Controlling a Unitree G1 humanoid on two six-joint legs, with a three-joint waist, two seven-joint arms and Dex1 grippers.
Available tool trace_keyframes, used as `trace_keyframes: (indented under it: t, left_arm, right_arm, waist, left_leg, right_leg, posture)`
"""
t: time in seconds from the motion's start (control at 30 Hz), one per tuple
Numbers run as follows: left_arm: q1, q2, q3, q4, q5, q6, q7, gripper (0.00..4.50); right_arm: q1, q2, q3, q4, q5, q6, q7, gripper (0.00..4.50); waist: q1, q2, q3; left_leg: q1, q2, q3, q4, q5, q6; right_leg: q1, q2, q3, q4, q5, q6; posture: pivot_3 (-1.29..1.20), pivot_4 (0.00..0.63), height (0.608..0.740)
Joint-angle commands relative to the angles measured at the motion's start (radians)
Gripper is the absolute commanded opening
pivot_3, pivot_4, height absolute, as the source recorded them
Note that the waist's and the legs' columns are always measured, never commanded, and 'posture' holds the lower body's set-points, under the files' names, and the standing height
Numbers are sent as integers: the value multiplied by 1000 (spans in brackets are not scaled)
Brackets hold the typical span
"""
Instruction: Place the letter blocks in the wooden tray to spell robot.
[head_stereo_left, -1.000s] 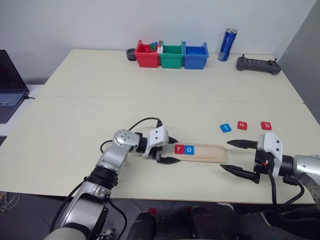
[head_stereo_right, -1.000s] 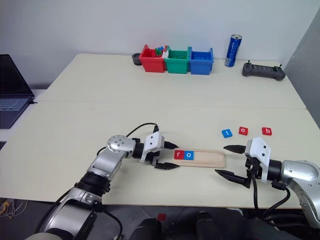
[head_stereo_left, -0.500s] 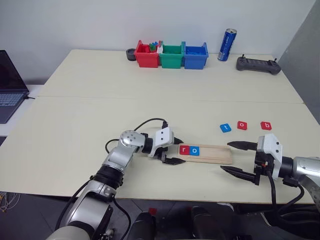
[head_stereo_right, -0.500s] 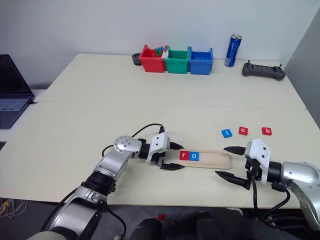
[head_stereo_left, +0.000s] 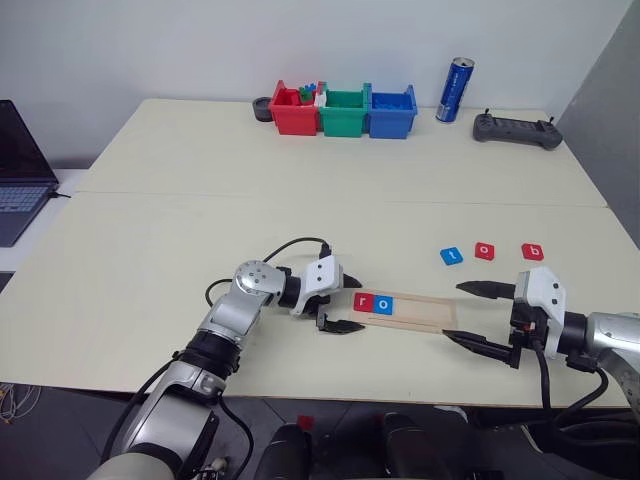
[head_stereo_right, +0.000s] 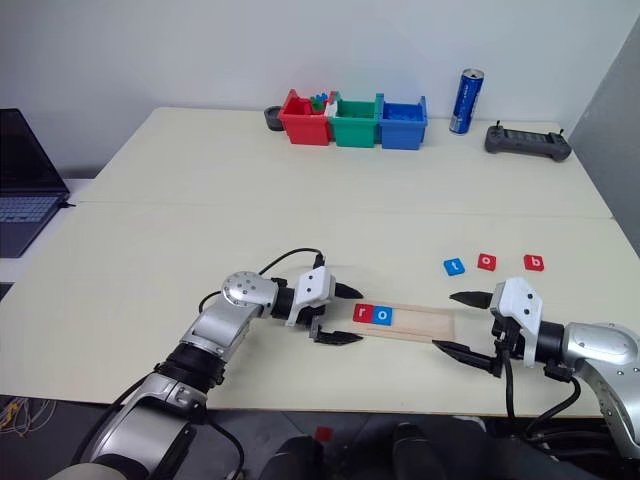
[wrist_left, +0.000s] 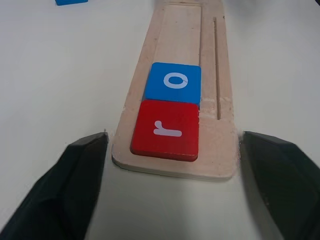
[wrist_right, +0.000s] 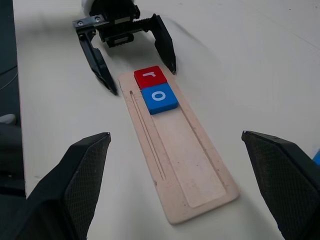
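Your wooden tray (head_stereo_left: 405, 308) lies flat on the table (head_stereo_left: 300, 190), near its front edge, and serves as the landmark here. In the tray's groove, at the end nearest the left gripper (head_stereo_left: 340, 305), sit two of the letter blocks: the red "r" (head_stereo_left: 362, 301) at the very end and the blue "o" (head_stereo_left: 382, 303) touching it on the inner side. The rest of the groove is bare wood.

Left gripper: fingers spread wide, one on each side of the tray's "r" end, just beside the wood, gripping nothing.

Right gripper (head_stereo_left: 478, 316): at the tray's opposite end, fingers wide apart, holding nothing; the fingertips stand just off that end.

You find the other three blocks loose on the table beyond the tray's right end, in a row: blue "t" (head_stereo_left: 451, 256) nearest the tray, then red "o" (head_stereo_left: 484, 250), then red "b" (head_stereo_left: 532, 251) furthest.
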Motion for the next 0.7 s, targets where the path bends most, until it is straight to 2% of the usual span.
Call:
trace_keyframes:
  t: [0.03, 0.27, 0.5, 0.7]
  left_arm:
    - [-6, 1, 4, -31, -16, -5, 4, 4488]
    - [-13, 24, 24, -67, -46, 42, -22, 4488]
    - [-74, 158, 66, -84, -127, 112, -156, 4488]
    - [-72, 144, 177, -229, -243, 191, -64, 4488]
  right_arm:
    - [-20, -9, -17, -6, -2, -22, 8, 4500]
    - [-21, -8, -19, -21, 8, -9, 2, 4500]
    - [-3, -2, -32, -61, 25, 18, -23, 4500]
    - [-1, 32, -43, -88, -3, 59, -140, 4500]
  waist:
    - [0, 0, 0]
    - [-1, 0, 0]
    - [-4, 0, 0]
    - [-1, 0, 0]
  left_leg:
    - [0, 0, 0, 0, 0, 0]
    - [0, 0, 0, 0, 0, 0]
    - [1, 1, 0, 0, 0, 0]
    - [1, 1, 0, 0, 0, 0]
  right_leg:
    - [0, 0, 0, 0, 0, 0]
    - [0, 0, 0, 0, 0, 0]
    - [0, 1, 0, 1, 0, 0]
    - [1, 0, 0, 0, 0, 0]
  posture:
    - [0, 150, 740]
    - [0, 150, 740]
    - [0, 150, 740]
    - [0, 150, 740]
